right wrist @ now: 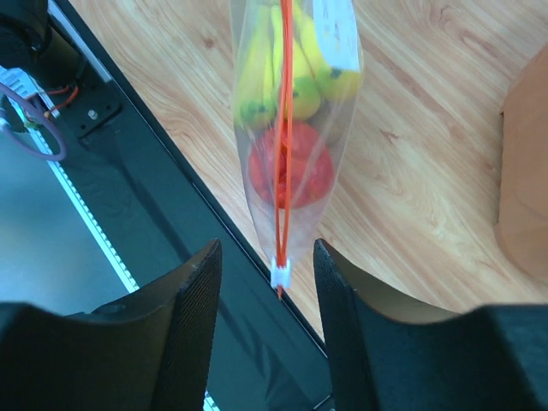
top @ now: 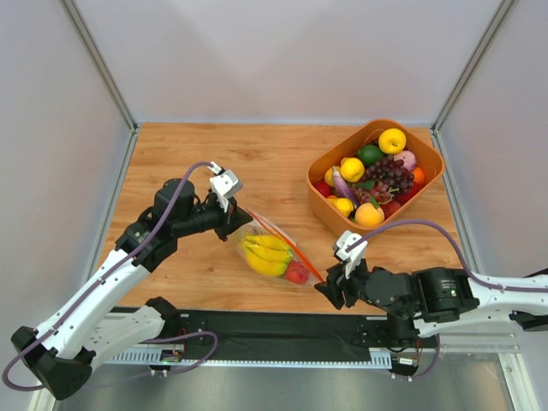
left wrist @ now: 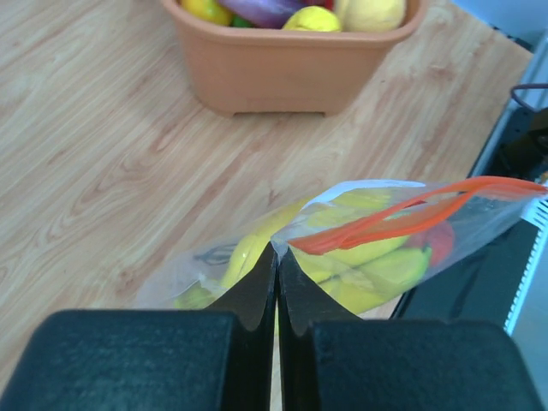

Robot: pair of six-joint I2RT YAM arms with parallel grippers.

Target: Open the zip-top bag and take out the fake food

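Opening step. Your left gripper [left wrist: 276, 257] pinches a corner of the zip-top bag [left wrist: 505, 214]. Your right gripper [right wrist: 265, 253] stands spread, the white slider [right wrist: 280, 272] just ahead between its fingers. The fake food [right wrist: 257, 86] lies inside. Next, likely: widen the mouth.

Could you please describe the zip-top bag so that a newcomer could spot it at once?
Start at the orange basket of fruit on the wooden table's right side, then look left and toward the near edge. There is the zip-top bag, the only clear plastic thing, with a red-orange zip strip and yellow bananas inside.
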